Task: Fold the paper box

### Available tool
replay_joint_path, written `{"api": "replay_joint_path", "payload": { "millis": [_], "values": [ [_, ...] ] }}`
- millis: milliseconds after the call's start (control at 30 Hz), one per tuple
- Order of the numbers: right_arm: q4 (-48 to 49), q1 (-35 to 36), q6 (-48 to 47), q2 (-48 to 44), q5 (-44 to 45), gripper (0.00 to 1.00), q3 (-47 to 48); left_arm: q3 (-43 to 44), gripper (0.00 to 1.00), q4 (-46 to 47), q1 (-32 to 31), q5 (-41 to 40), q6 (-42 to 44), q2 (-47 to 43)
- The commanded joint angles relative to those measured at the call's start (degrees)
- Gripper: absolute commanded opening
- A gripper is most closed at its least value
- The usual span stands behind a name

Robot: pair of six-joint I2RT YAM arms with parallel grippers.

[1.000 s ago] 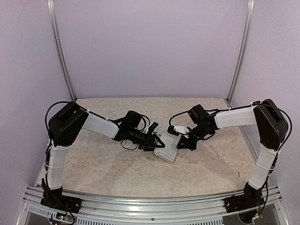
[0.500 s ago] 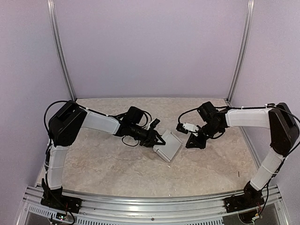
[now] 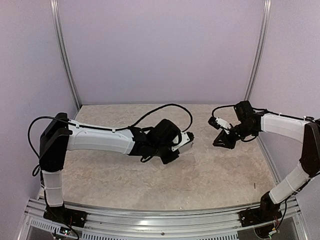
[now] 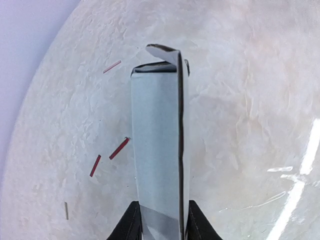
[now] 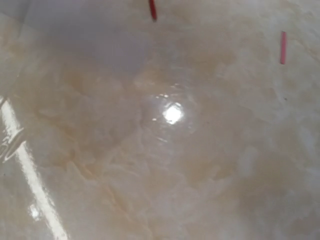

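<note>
The paper box is a slim pale grey-white box standing on its narrow edge over the table. My left gripper is shut on its near end, one black finger on each broad face. At the box's far end a small flap stands half open. From above, the left wrist at mid-table covers the box. My right gripper hangs apart at the right, nothing in it; its jaws look dark and small there. The right wrist view holds only table and two thin red scraps.
Thin red scraps lie on the beige marbled table: two left of the box, one farther off, and two under the right wrist. Lilac walls and aluminium posts close the back and sides.
The right gripper has left the box and drawn back to the right. The left arm closed on the box, lifted it and rolled its wrist over it.
</note>
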Motion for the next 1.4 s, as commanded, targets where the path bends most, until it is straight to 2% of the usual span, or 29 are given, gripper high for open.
{"api": "replay_joint_path", "payload": {
  "millis": [0,100,233,333,433,567,667,800,867,1000,1100,1367],
  "values": [
    [-1.38,-1.49,-0.54,0.31,-3.01,0.16,-0.68,-10.29,0.3,10.92,-6.65,-27.77,28.13,4.42],
    [-1.49,-1.64,-0.9,0.26,-3.43,0.17,-0.81,-14.57,0.36,19.17,-9.14,-29.6,34.14,5.54],
    [-2.65,-1.64,-2.04,0.44,-4.46,0.19,-1.07,-18.07,0.55,24.41,-11.86,-30.64,37.17,4.41],
    [-3.9,-1.64,-3.42,1.34,-6.23,0.21,-0.67,-19.11,0.62,19.33,-13.55,-29.22,32.59,0.81],
    [-5.02,-1.14,-4.6,2.91,-6.83,0.24,0.85,-19.65,0.71,9.71,-15.11,-26.55,22.73,-2.94],
    [-5.48,1.51,-6.84,5.62,-5.71,0.28,3.85,-22.6,0.72,2.39,-15.99,-22.36,6.1,-8.74],
    [-5.47,4.55,-8.68,9.55,-3.63,0.29,8.18,-27.12,0.73,2.53,-15.4,-19.74,-5.69,-13.35],
    [-4.88,7.07,-7.46,17.09,-3.34,0.3,17.45,-29.18,0.71,2.87,-10.94,-15.72,-26.26,-18.93],
    [-5.58,8.24,-6.62,21.56,-3.85,0.3,22.61,-29.23,0.7,3.28,-7.18,-12.42,-33.56,-20.39],
    [-8.12,11.18,-6.14,28.84,-3.3,0.31,30.2,-27.31,0.7,6.43,1.61,-4.37,-38.78,-21.04],
    [-8.49,12.29,-4.82,31.68,-1.64,0.32,32.87,-23.07,0.68,6.35,6.97,2.46,-38.49,-17.49],
    [-3.43,13.07,1.2,32.54,3.82,0.33,30.0,-10.67,0.65,0.49,8.27,13.15,-34.92,-3.27]
  ]
}}
